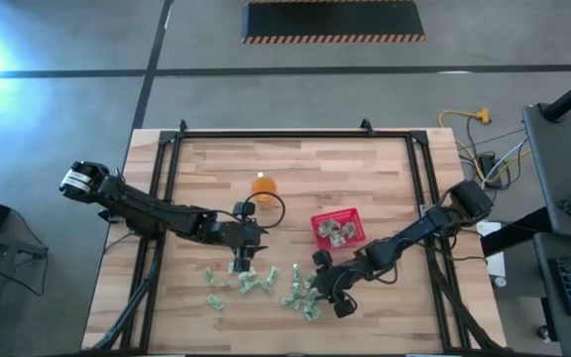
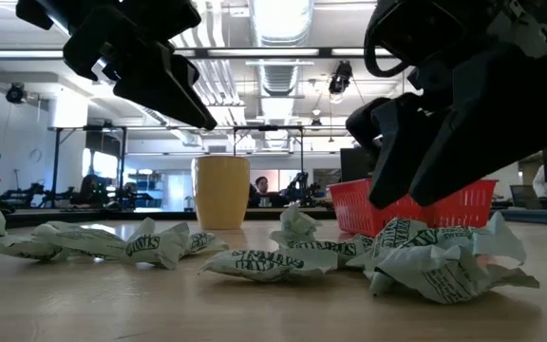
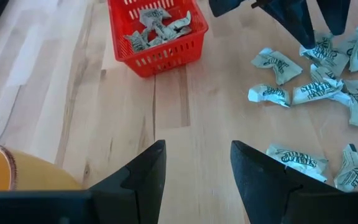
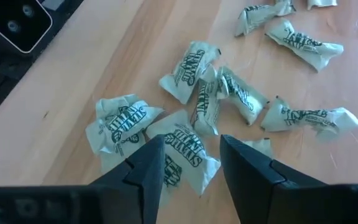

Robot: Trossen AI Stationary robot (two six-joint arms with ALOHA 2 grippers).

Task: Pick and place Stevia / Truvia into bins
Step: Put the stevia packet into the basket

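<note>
High view: crumpled green-and-white paper sweetener packets [image 1: 266, 286] scattered on the wooden table [image 1: 385, 178]; some already in the square red plastic basket [image 1: 337, 229].

Left wrist view: left claw [image 3: 197, 168] parted, empty.

Right wrist view: right claw [image 4: 191, 163] parted over one packet [image 4: 182, 152]; best to lower straight and pinch that packet alone.

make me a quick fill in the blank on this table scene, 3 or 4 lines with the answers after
1. The crumpled sweetener packets that are already sorted lie inside the ____ basket.
2. The right gripper hovers over a packet with its fingers ____.
3. The left gripper is open and holds ____.
4. The orange cup stands on the wooden ____.

Missing words: red; open; nothing; table
</note>
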